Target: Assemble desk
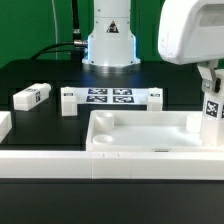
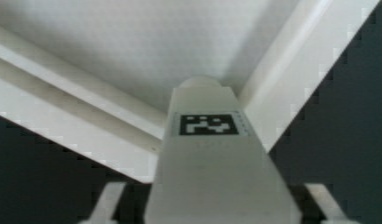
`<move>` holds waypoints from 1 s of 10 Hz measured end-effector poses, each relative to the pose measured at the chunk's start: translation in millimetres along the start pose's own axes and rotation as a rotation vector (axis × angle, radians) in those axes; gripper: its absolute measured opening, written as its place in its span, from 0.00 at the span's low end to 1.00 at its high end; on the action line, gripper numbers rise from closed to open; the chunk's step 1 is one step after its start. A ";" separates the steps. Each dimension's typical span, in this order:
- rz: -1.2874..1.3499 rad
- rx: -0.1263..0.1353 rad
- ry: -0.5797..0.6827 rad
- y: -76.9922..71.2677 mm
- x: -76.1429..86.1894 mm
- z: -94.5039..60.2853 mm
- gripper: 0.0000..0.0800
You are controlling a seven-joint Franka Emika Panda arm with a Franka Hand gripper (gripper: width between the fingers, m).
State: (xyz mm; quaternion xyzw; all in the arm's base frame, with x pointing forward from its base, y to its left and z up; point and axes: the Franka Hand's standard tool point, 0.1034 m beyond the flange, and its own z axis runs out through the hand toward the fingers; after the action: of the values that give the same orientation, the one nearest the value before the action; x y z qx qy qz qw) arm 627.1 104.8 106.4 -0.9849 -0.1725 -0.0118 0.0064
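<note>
Desk assembly, leg-fitting step. The gripper (image 1: 207, 86) is closed part-way on an upright leg (image 1: 212, 110), its fingers flanking the block's upper sides. In the wrist view the tagged face of this leg points towards the camera. The desk top lies hollow side up on the black tabletop (image 1: 45, 128), near the front. The grasped leg is at its end on the exterior view's right. Whether the leg's foot rests on a surface or hangs clear cannot be told from either view. Three loose legs (image 1: 32, 96) (image 1: 68, 101) (image 1: 155, 97) lie farther back, one well apart at the left and two beside the marker board (image 1: 110, 96). None appears fitted yet, so the task is judged to be at an early stage. The arm comes in from above on the exterior view's right, with the wrist pointing nearly straight down and the fingers vertical. The work from here probably calls for screwing the leg into a corner socket of the desk top, keeping it upright, then letting go. A slight tilt there could jam the block in the socket.
</note>
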 end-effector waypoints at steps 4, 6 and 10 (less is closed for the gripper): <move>0.382 0.010 0.021 0.0 0.5 0.4 0.36; 0.574 0.021 0.023 0.9 0.5 0.4 0.36; 0.884 0.003 0.032 14.6 -3.0 0.4 0.37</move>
State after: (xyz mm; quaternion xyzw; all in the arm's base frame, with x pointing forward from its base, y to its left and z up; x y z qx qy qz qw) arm 629.3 90.0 105.8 -0.9637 0.2655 -0.0228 0.0150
